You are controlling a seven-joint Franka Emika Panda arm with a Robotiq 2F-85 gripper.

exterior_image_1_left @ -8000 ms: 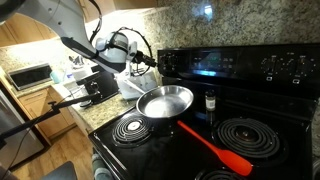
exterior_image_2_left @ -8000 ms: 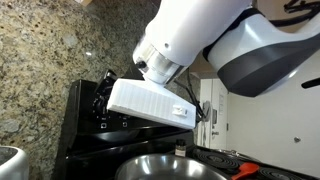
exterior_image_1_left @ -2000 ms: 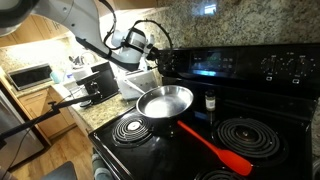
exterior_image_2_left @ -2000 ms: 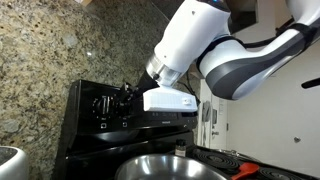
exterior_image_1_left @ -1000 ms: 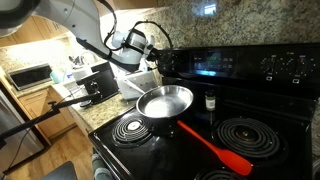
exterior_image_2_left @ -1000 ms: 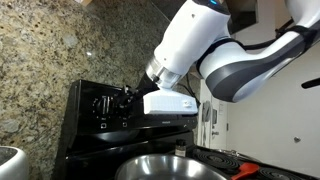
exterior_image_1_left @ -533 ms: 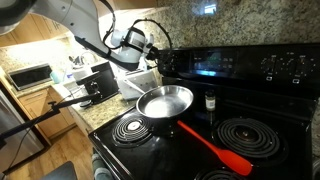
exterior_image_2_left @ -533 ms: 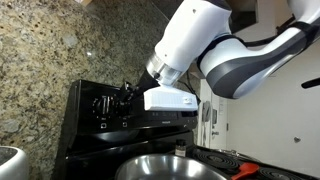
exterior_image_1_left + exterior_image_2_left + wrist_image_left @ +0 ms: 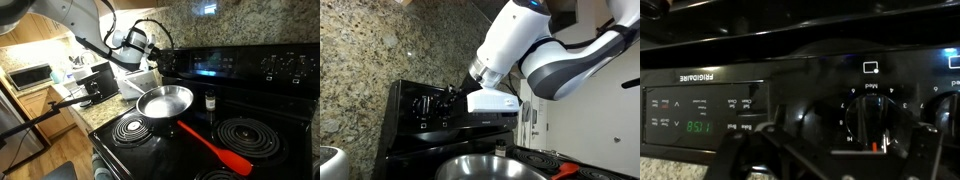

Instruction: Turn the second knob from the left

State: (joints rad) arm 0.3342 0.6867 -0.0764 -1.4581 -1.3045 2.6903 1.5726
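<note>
The black stove's control panel carries a pair of knobs at its left end. In the wrist view, the knob nearer the clock display, the second from the left, sits between and just beyond my gripper's dark fingers. Its red pointer mark shows at its lower edge. The outer knob is cut off at the frame's right edge. My gripper is open and holds nothing, hovering close in front of the knobs. In both exterior views the gripper partly hides them.
A steel pan sits on the back left burner of the cooktop, with a red spatula lying in front of it and a small jar to its right. Coil burners flank them. A green clock display glows on the panel.
The arm has moved clearly toward the panel; the jaws stay open and nothing on the stove has moved.
</note>
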